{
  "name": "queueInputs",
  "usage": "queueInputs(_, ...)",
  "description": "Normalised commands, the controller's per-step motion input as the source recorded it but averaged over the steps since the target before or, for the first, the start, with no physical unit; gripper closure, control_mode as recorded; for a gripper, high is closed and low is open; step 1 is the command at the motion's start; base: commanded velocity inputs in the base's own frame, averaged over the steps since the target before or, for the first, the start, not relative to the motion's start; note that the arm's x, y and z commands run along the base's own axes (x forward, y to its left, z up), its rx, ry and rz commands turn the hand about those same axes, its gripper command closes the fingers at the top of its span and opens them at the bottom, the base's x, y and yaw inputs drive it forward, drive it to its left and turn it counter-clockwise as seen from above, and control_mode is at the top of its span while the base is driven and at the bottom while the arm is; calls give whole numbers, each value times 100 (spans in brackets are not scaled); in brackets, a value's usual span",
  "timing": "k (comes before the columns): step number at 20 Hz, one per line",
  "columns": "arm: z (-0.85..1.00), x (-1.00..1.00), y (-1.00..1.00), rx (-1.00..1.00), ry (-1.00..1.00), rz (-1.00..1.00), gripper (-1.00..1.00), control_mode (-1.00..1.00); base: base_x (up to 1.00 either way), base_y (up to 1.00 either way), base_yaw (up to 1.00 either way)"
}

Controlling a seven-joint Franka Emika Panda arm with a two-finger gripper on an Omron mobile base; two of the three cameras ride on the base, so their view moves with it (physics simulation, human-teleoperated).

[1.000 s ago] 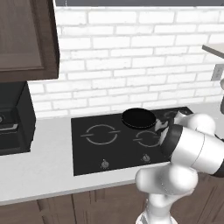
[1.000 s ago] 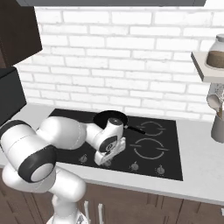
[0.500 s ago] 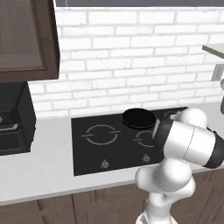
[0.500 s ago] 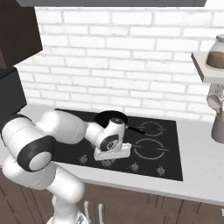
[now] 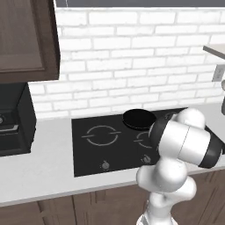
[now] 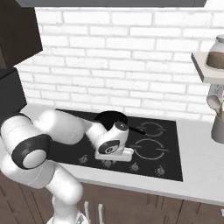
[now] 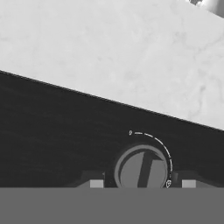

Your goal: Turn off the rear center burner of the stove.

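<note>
The stove [image 5: 94, 154] [image 6: 168, 151] is a black glass cooktop set into the counter. A black frying pan [image 5: 138, 118] [image 6: 110, 118] sits at its rear middle, so the rear center burner's marking is hidden. Small grey knobs [image 6: 134, 166] line the front edge. My gripper [image 6: 109, 160] points down at this row, left of centre. In the hand view my gripper [image 7: 142, 183] is open, and a round grey knob [image 7: 142, 169] with a slot and a thin dial arc lies between the fingertips [image 7: 96, 183]. The fingertips stand apart from the knob on both sides.
A black boxy appliance [image 5: 13, 123] stands on the counter at the far left under a dark wall cabinet [image 5: 26, 39]. At the right are a shelf with a jar [image 6: 216, 54] and a utensil holder [image 6: 217, 124]. Light stone counter [image 7: 131, 52] borders the stove.
My arm has swung a little to the right along the knob row, its elbow turning with it. The hand stays low over the stove's front edge. Pan and knobs have not moved.
</note>
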Motion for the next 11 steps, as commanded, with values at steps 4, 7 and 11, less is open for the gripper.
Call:
queueInputs(4,-44,0,0,0,2,-100,100,-100,0,0,0)
queueInputs(7,-2,-3,-16,1,10,-10,100,-100,0,0,0)
queueInputs(11,0,0,0,0,0,0,100,-100,0,0,0)
